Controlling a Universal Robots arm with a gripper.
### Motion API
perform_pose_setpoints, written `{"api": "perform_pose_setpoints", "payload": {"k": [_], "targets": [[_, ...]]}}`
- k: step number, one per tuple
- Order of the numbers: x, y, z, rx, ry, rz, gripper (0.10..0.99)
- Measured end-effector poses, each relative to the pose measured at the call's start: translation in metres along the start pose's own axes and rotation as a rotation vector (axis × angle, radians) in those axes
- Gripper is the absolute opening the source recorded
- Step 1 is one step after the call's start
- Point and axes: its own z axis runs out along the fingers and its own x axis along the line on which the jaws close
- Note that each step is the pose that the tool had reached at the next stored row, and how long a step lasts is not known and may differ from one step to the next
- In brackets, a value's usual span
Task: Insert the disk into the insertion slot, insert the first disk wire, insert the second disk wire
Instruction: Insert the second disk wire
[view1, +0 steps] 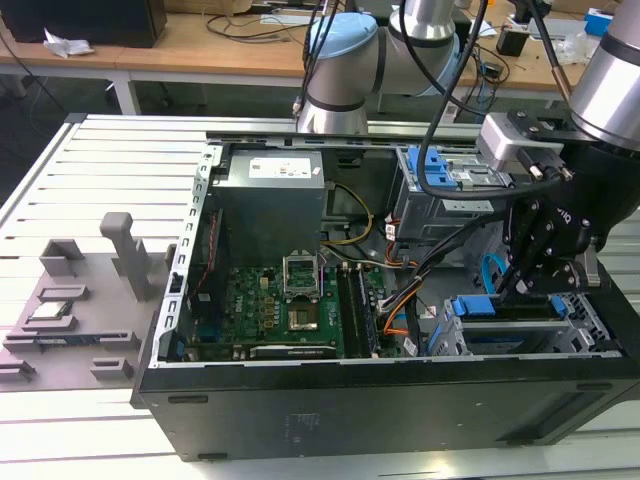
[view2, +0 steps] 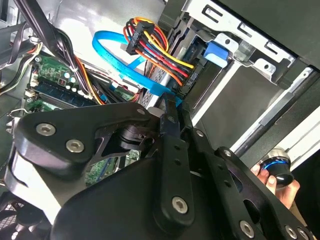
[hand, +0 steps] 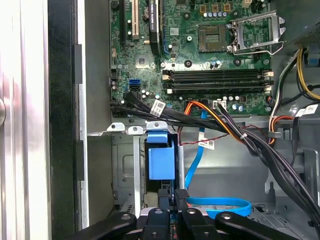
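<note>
- The disk (view1: 505, 307) is in. Its bright blue carrier sits inside the insertion slot (view1: 592, 322), the low grey cage at the exterior view's right end of the open computer case (view1: 330, 410). Call step one done, as far as you can see.
- In the first wrist view the carrier's blue front (hand: 161, 159) faces you squarely between the cage's metal walls (hand: 127, 165). It sits straight, with no tilt showing.
- Your gripper (view1: 518, 292) hangs low over that cage, right at the disk's end. In both wrist views the fingers (hand: 181, 194) are drawn close together, almost no gap.
- The flat blue wire (view2: 112, 55) loops down to the fingertips (view2: 169, 106), and its end lies right against them. It looks pinched there, but you cannot tell for sure that it is clamped.
- In the first wrist view the same blue wire (hand: 220, 204) curls just beside the gripper (hand: 173, 196), so the last wire looks to be the step in hand, being finished.
- The black plug with red, yellow and orange leads (view2: 137, 42) hangs free above the blue loop, joined to nothing you can see. Its leads run on to a black connector at the disk's end, so that wire seems already put in.
- Two steps done, the last one being finished, by this reading.
</note>
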Motion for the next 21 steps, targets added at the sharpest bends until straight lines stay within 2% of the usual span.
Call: {"api": "perform_pose_setpoints", "payload": {"k": [5,6,7,11,13,14,15,18,19,21], "targets": [[-0.0001,-0.0001,0.0006,0.000,-0.0011,0.000,0.161],[-0.0001,-0.0001,0.0006,0.000,-0.0010,0.000,0.169],[-0.0001,-0.0001,0.0006,0.000,-0.0009,0.000,0.235],[-0.0001,0.0001,-0.0030,0.000,-0.0009,0.000,0.235],[-0.0009,0.0003,-0.0092,0.000,-0.0007,0.000,0.235],[-0.0019,0.0006,-0.0150,0.000,-0.0005,0.000,0.235],[-0.0036,0.0010,-0.0240,0.000,-0.0007,0.000,0.235],[-0.0093,0.0016,-0.0352,0.000,-0.0006,0.000,0.224],[-0.0113,0.0019,-0.0403,0.000,-0.0005,0.000,0.106],[-0.0132,0.0022,-0.0454,0.000,-0.0006,0.000,0.106]]}}
